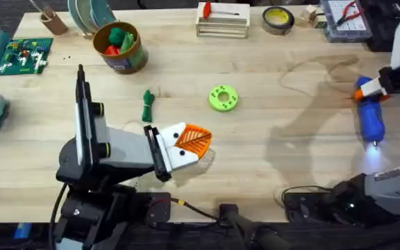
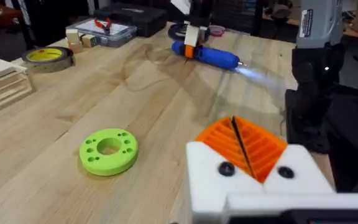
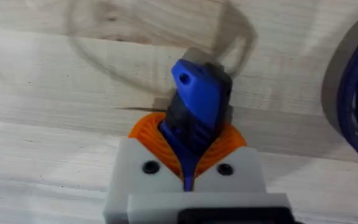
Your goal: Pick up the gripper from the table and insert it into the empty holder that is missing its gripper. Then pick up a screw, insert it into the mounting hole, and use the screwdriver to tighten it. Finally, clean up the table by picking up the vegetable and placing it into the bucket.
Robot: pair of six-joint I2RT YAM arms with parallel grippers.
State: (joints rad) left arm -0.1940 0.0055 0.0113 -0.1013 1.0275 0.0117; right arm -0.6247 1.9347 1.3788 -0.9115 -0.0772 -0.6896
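Note:
My left gripper (image 1: 194, 142) hovers low over the table (image 1: 255, 160), shut, with nothing between its pads. Both white holders (image 2: 207, 177) carry an orange ribbed gripper piece (image 2: 263, 146), and a dark screw head (image 2: 226, 168) shows in each. At the right my right gripper (image 1: 375, 88) is shut on the blue screwdriver (image 1: 371, 119), which lies along the wood with its tip light on. Its handle (image 3: 197, 93) sits between the orange pads. The dark green vegetable (image 1: 148, 105) lies just beyond my left gripper. The bucket (image 1: 136, 57) stands at the back left, holding red and green toys.
A bright green ring disc (image 1: 223, 98) lies mid-table, near my left gripper (image 2: 241, 146). Along the far edge are a wooden rack (image 1: 222, 26) with a red-handled tool, a yellow tape roll (image 1: 278, 19) and a parts box (image 1: 346, 17). A green board (image 1: 23, 55) sits far left.

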